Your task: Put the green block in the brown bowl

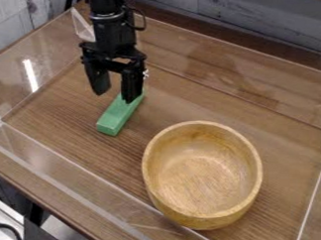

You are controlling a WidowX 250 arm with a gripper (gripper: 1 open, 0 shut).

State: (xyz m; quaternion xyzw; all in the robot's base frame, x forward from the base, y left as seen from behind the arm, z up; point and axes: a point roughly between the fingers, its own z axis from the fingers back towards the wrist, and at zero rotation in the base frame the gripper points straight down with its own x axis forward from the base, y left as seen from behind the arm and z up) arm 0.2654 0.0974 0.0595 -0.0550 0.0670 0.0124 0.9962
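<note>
The green block (116,116) lies flat on the wooden table, a short bright green bar pointing diagonally from near-left to far-right. My black gripper (113,86) hangs straight down over its far end, jaws open, one finger to the left of the block and the other at its far tip. Nothing sits between the fingers. The brown bowl (202,174) stands upright to the right and nearer the front, empty, a hand's width from the block.
Clear plastic walls (72,160) ring the table (242,84) on the front and left sides. A grey plank wall runs along the back. Dark cabling shows at the bottom left corner below the table.
</note>
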